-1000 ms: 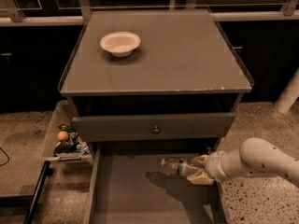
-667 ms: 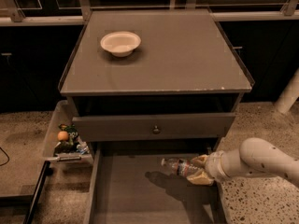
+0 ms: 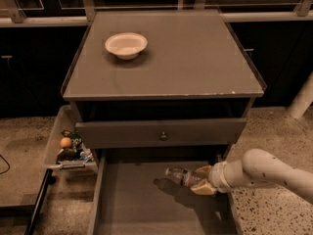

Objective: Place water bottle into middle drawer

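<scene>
The water bottle (image 3: pixel 180 175) is a small clear crinkled bottle lying on its side, cap pointing left, held in the air over the middle drawer (image 3: pixel 142 204). That drawer is pulled out at the bottom of the cabinet and shows a flat bare grey-brown floor. My gripper (image 3: pixel 201 180) comes in from the right on a white arm and is shut on the bottle's base end, over the drawer's right half. The bottle's shadow falls on the drawer floor below it.
A white bowl (image 3: pixel 126 44) sits on the cabinet top (image 3: pixel 195 58). A drawer with a grey front and small round knob (image 3: pixel 163 136) is just above the open one. A clear bin of snacks (image 3: pixel 68 146) hangs at the cabinet's left. Speckled floor lies around.
</scene>
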Robot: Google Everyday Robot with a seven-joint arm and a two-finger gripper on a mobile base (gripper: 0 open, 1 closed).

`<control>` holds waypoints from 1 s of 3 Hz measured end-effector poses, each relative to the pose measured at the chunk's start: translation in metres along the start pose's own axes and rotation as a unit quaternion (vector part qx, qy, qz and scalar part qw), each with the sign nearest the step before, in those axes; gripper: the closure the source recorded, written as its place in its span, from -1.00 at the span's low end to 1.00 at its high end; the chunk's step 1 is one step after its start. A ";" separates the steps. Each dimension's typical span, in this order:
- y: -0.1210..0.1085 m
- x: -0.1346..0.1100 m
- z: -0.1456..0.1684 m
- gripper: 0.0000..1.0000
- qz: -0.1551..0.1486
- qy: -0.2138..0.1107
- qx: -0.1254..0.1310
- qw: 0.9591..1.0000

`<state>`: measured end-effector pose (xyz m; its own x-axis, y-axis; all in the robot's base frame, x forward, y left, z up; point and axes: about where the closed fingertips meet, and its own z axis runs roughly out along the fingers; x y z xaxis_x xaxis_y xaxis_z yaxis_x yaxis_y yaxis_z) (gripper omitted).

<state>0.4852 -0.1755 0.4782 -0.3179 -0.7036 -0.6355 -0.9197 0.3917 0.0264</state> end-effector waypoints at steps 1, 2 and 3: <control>-0.005 0.001 0.027 1.00 0.001 -0.023 -0.001 1.000; -0.003 -0.002 0.052 1.00 -0.011 -0.051 -0.006 0.999; -0.002 0.003 0.075 1.00 -0.025 -0.085 -0.012 0.996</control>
<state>0.5028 -0.1338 0.4184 -0.2297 -0.6111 -0.7575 -0.9392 0.3433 0.0079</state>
